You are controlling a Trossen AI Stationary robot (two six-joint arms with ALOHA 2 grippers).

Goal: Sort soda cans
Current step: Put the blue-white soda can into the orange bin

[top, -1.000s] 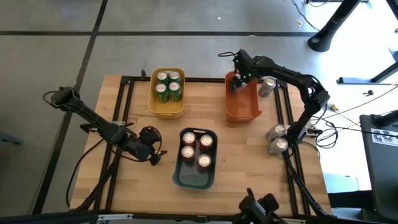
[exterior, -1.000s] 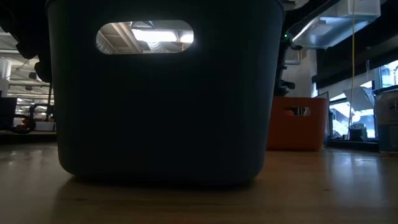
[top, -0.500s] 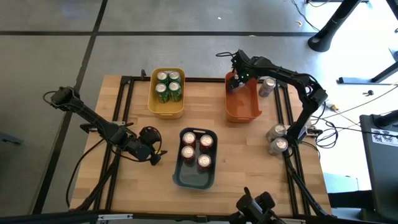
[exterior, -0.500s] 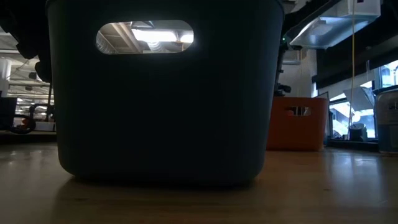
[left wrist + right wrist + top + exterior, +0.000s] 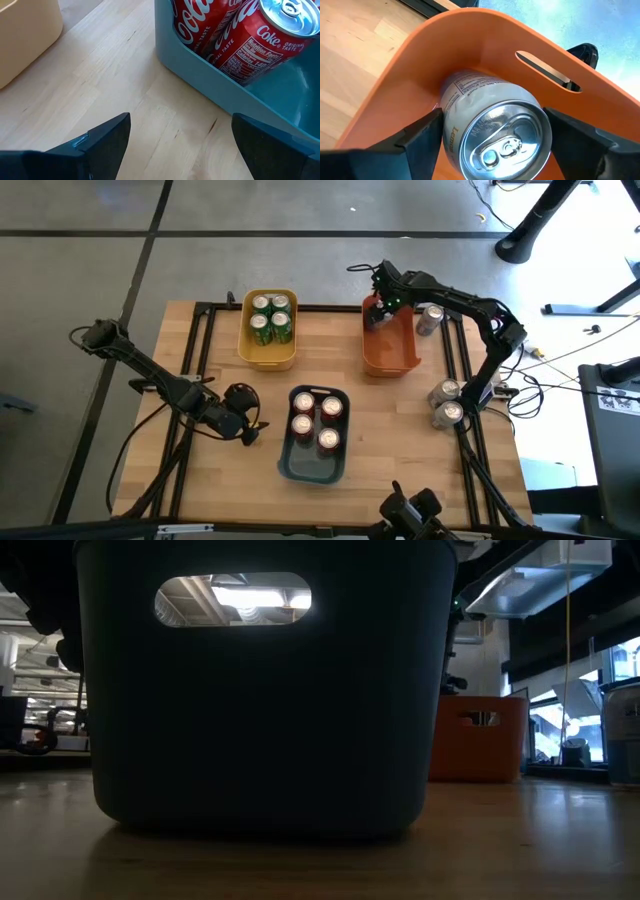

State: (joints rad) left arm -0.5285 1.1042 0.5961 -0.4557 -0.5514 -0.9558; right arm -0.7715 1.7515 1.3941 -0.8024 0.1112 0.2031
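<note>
My right gripper (image 5: 376,313) is inside the far end of the orange bin (image 5: 396,352), open around a silver-grey can (image 5: 495,125). One silver can (image 5: 430,318) lies beside the orange bin's right wall. Two more silver cans (image 5: 446,402) stand near the table's right edge. Four green cans (image 5: 270,318) stand in the yellow bin (image 5: 266,356). Red cans (image 5: 316,420) stand in the blue bin (image 5: 312,468). My left gripper (image 5: 250,431) is open and empty, low over the table just left of the blue bin (image 5: 210,65). My right gripper has the silver can's side wall (image 5: 451,107) near its top end between its two fingers, one on each side. The fingers come slanting down from above. The can's top faces the wrist camera and its bottom points into the bin's far corner; whether it rests there is hidden.
The three bins take up the table's middle and far part. Bare wood lies at the near left, near right and between the bins. In the low view the blue bin (image 5: 260,690) fills the foreground, with the orange bin (image 5: 478,735) behind it on the right.
My right gripper has shifted a little toward the table's left over the orange bin's far end, and opened wider around the silver can.
</note>
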